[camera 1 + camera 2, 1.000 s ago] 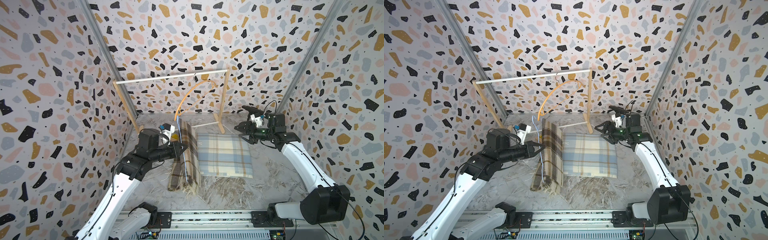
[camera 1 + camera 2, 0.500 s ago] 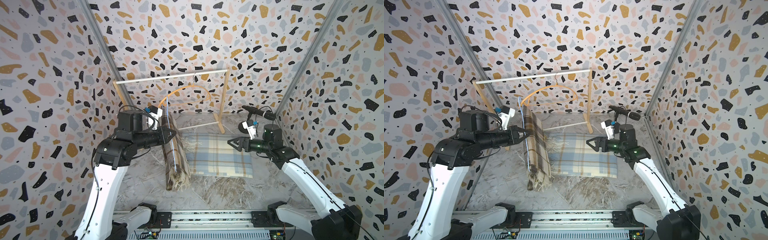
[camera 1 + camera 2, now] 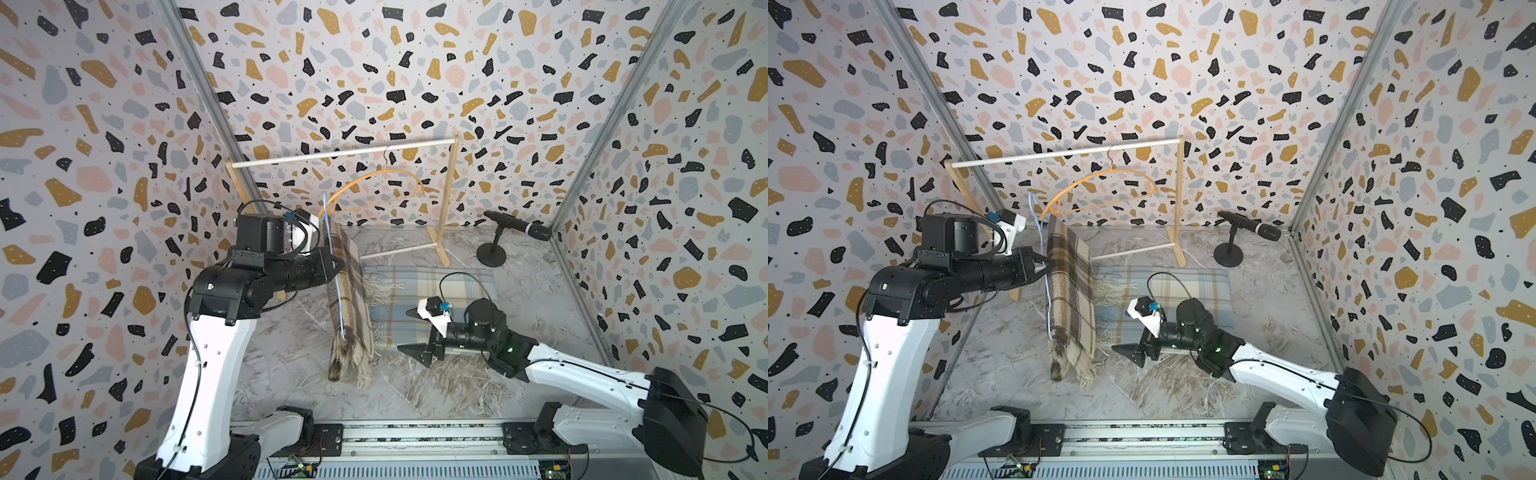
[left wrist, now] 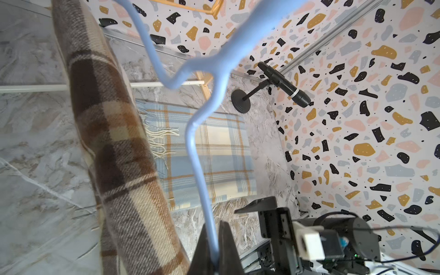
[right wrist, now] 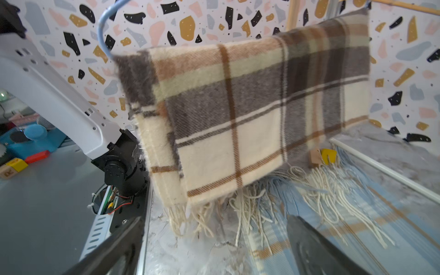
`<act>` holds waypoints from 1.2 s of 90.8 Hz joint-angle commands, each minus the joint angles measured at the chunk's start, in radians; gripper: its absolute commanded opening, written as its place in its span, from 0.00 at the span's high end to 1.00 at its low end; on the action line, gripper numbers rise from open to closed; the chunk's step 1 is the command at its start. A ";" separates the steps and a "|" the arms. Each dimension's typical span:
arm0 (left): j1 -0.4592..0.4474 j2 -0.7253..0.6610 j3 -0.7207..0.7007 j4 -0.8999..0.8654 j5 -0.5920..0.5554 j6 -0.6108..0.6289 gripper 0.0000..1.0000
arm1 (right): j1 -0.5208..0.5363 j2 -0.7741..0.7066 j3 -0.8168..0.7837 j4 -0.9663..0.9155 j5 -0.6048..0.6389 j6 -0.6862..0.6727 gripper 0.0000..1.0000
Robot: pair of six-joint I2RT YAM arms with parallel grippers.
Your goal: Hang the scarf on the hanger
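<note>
- Left gripper [image 3: 337, 264]: clenched on the wire of the blue hanger [image 4: 195, 157]. Over the last second it has risen only a little, having already been well above the table.
- Brown scarf [image 3: 351, 299]: draped over the blue hanger, it has come up with it. It now hangs edge-on between the arms, just in front of the rack. Whether its fringe still brushes the table cannot be told.
- Right gripper [image 3: 405, 331]: it has left the back corner and come forward. It sits low over the blue scarf [image 3: 399, 299], jaws spread wide and empty. It points at the brown scarf's lower end without touching it.
- Blue scarf: flat on the table, unmoved.
- Orange hanger [image 3: 385, 169]: hooked on the rack, bare.
- Meaning: the brown scarf appears hung. The right gripper probably comes next, to steady or even out the cloth. A slip off the wire is the main risk.
</note>
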 commanded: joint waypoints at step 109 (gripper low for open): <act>0.022 -0.005 0.060 0.146 -0.115 0.027 1.00 | 0.224 0.396 0.230 0.179 0.270 -0.185 0.00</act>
